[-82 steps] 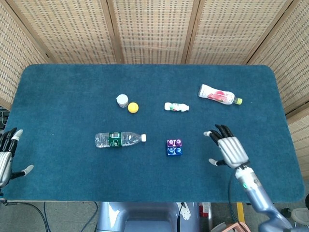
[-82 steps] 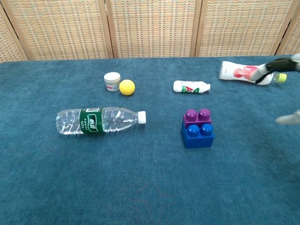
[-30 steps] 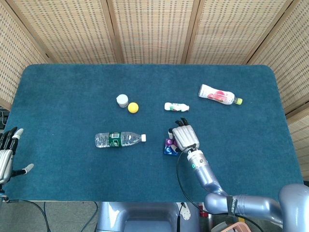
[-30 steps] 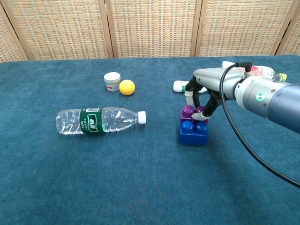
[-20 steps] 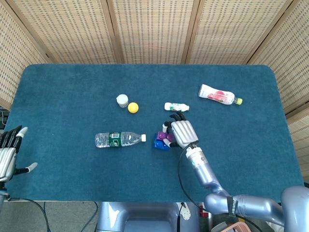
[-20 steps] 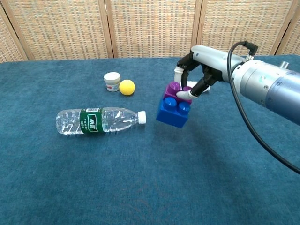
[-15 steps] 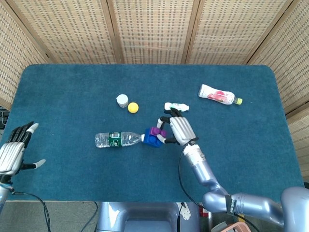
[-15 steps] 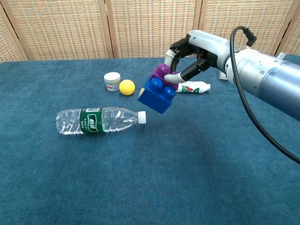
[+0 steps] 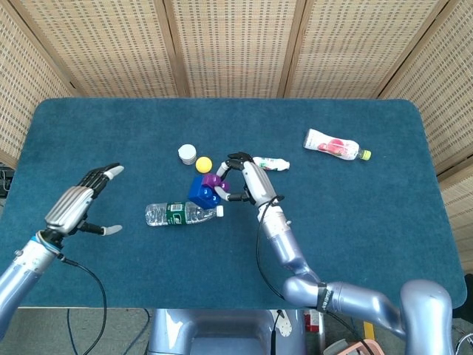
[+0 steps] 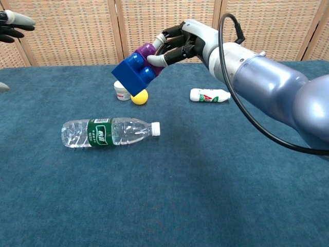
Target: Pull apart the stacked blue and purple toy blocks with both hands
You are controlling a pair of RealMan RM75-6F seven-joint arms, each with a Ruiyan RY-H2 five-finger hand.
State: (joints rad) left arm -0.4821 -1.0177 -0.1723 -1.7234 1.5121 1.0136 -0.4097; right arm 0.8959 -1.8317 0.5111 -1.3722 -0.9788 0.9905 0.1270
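My right hand grips the stacked blocks at the purple block, holding them tilted in the air above the table. The blue block is still joined to the purple one and points down-left. My left hand is raised at the left with its fingers spread and nothing in it, well apart from the blocks. In the chest view only the left hand's fingertips show at the top left corner.
A clear water bottle lies below the blocks. A white jar and yellow ball sit behind them. A small white bottle and a pink-labelled bottle lie to the right on the blue table.
My right hand has lifted the joined blocks higher and carried them left. My left hand has risen and moved inward from the table's left edge.
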